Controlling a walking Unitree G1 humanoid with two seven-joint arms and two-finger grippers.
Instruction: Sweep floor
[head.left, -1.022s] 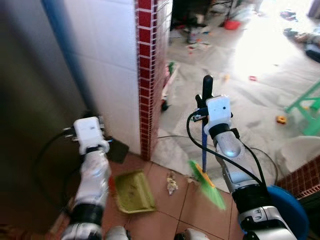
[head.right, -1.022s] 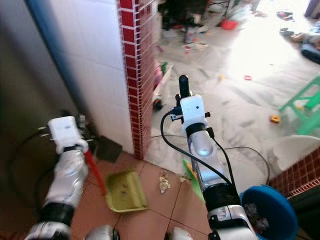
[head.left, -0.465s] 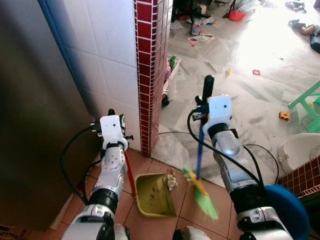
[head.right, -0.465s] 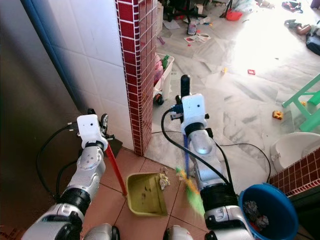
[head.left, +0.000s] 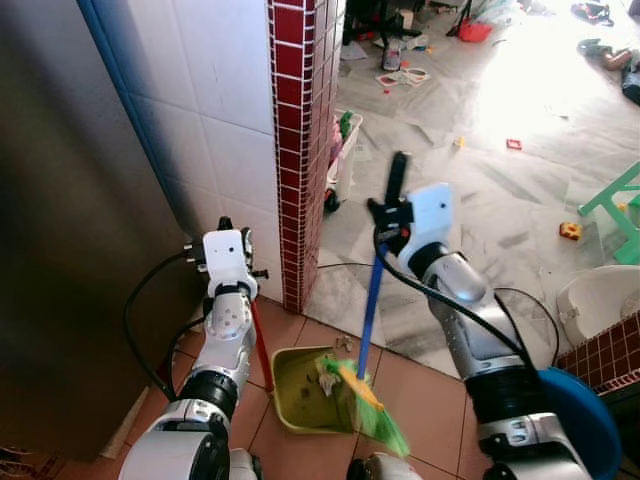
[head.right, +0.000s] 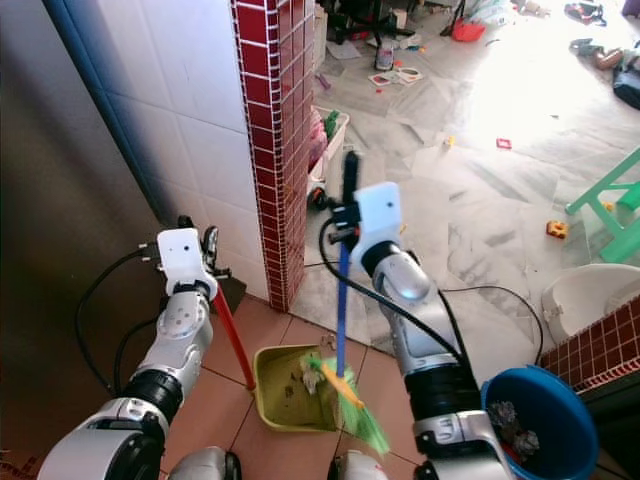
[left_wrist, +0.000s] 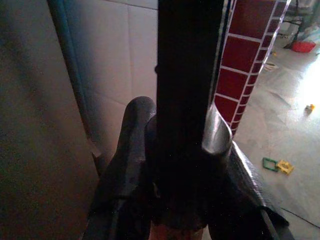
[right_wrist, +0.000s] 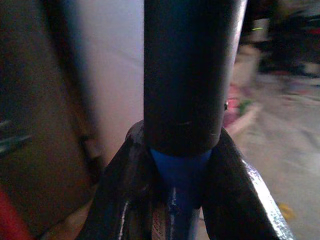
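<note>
My left gripper (head.left: 229, 232) is shut on the black grip (left_wrist: 187, 100) of a red-handled green dustpan (head.left: 300, 392), which rests on the terracotta tiles by the red brick pillar. My right gripper (head.left: 392, 212) is shut on the black-capped top (right_wrist: 192, 75) of a blue broom handle (head.left: 370, 305). The handle leans right. Its green bristles (head.left: 368, 410) lie across the dustpan's right edge, with a crumpled scrap of litter (head.left: 330, 371) at the pan's mouth.
A red brick pillar (head.left: 297, 150) and a white tiled wall stand just behind the dustpan. A blue bin (head.right: 540, 425) with rubbish sits at lower right, beside a low brick ledge. A white bucket (head.right: 588, 298), green stool (head.right: 610, 205) and scattered toys lie on the grey floor beyond.
The broom has swung left and its bristles have pushed the litter from the tiles into the dustpan's mouth. The left gripper and dustpan have held still for the last half second.
</note>
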